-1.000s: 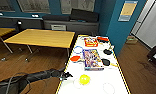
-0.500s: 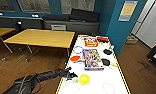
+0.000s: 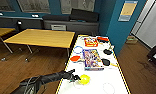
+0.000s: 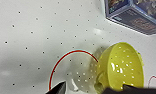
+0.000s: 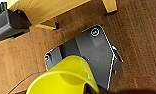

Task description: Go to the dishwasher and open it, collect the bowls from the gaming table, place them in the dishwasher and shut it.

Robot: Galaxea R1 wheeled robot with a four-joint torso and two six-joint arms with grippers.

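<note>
Once our left gripper has closed on the rim of the yellow perforated bowl low on the white table, we should lift straight, keeping it level.

Yellow perforated bowl tilted on white dotted tabletop, beside red ring; box nearby.

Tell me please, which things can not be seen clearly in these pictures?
- Left gripper, head view: too small and blurred to tell if it grips the yellow bowl.
- Bowl's near rim, left wrist view: cut by the picture's edge and a dark robot part.
- Yellow bowl, right wrist view: cut off by the edge; what holds it is hidden.
- Dark items on the white table: too blurred to name.
</note>
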